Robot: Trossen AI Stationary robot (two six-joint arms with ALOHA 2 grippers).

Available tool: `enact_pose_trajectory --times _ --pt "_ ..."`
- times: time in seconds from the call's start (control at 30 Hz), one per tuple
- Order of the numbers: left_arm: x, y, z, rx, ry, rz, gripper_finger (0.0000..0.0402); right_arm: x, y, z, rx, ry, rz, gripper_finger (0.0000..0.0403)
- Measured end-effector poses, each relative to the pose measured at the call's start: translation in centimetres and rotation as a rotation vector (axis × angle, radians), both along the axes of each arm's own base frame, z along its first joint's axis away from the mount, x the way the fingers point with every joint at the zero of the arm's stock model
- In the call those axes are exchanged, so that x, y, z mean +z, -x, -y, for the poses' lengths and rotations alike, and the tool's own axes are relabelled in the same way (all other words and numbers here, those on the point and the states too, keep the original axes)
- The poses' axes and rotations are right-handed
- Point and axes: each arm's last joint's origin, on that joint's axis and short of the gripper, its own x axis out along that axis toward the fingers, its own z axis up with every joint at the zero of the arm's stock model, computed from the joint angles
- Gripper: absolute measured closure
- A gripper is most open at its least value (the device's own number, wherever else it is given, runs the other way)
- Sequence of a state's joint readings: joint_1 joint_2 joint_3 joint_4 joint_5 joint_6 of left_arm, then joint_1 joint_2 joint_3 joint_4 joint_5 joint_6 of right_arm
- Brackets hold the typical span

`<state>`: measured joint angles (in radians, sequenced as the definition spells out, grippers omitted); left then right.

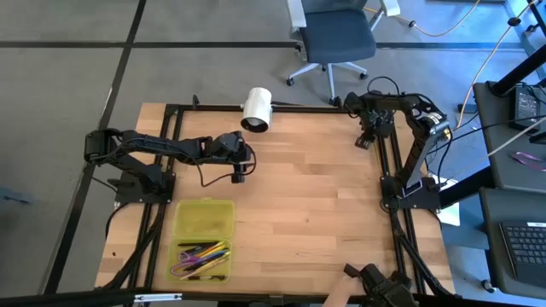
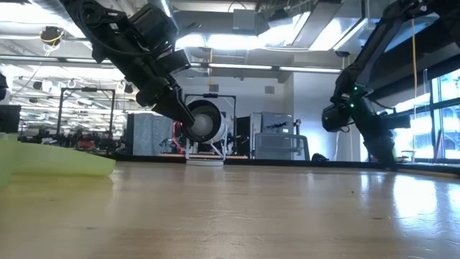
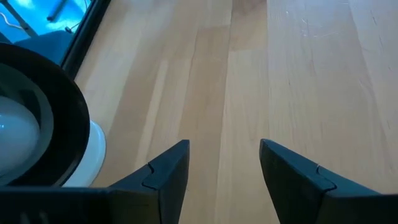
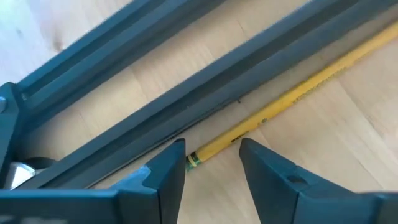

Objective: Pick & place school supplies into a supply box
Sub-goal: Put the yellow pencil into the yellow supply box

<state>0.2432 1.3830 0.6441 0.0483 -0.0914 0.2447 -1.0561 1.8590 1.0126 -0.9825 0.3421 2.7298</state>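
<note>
The light wooden plank table (image 1: 307,213) carries a translucent yellow-green plastic supply box (image 1: 203,240) lying open near its front left corner, one half bare, the other holding a bundle of coloured pens and pencils (image 1: 203,256). A white cylinder (image 1: 257,109) lies at the far edge. The left gripper (image 3: 224,163) hangs over bare wood beside that cylinder, jaws apart and empty. The right gripper (image 4: 211,154) is at the far right frame rail, fingers parted either side of a yellow pencil (image 4: 292,99), not clamped.
</note>
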Motion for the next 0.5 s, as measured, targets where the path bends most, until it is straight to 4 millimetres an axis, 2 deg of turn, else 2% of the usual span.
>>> enact_pose_trajectory --times 0.3,0.5 --pt "-0.4 0.3 0.2 -0.018 0.054 -0.045 0.0215 -0.2 -0.5 0.0 0.008 0.001 0.074 0.0239" --pt "-0.5 0.4 0.2 -0.015 0.059 -0.052 0.0217 -0.2 -2.3 -0.7 0.098 0.004 0.107 0.0239"
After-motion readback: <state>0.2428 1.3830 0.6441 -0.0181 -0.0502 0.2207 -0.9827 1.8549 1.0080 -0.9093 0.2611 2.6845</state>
